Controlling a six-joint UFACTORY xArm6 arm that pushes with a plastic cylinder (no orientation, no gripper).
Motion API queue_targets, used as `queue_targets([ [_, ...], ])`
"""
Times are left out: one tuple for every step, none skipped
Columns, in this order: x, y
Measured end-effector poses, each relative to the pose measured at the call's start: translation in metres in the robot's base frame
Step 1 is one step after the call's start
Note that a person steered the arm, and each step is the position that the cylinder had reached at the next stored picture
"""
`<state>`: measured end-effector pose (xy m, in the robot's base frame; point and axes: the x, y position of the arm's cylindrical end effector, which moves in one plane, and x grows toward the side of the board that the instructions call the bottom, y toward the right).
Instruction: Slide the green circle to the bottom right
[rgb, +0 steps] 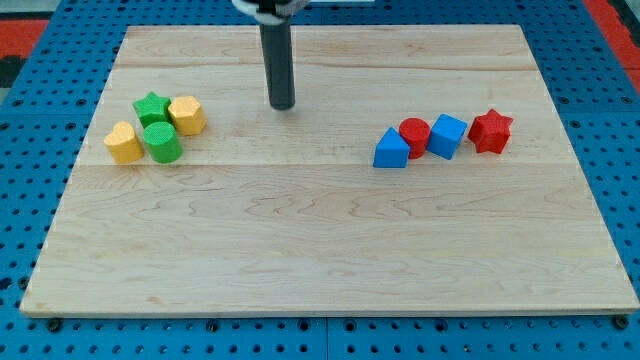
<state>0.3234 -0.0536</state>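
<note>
The green circle (162, 142) sat at the board's (320, 260) left, squeezed between a yellow heart (124, 143), green star (152, 107) and yellow hexagon (187, 115). My tip (283, 105), with no pincer, stood apart to their right. The rod's top was cut off. The bottom right lay open.

**Wooden board with two clusters of coloured blocks**

A pale wooden board (330, 260) carries two groups. At the view's left, huddled together: a green star (152, 107), yellow hexagon (187, 115), yellow heart (124, 143) and green circle (162, 142). At the view's right, in a row: blue triangle (391, 149), red circle (414, 132), blue cube (447, 136), red star (490, 131).
</note>
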Motion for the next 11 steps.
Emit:
queue_targets([
  [-0.011, -0.003],
  [-0.028, -0.048],
  [-0.027, -0.112],
  [-0.017, -0.161],
  [-0.013, -0.171],
  [0.012, -0.163],
  [0.024, -0.167],
  [0.029, -0.171],
  [0.035, -0.171],
  [0.037, -0.171],
  [0.037, -0.171],
])
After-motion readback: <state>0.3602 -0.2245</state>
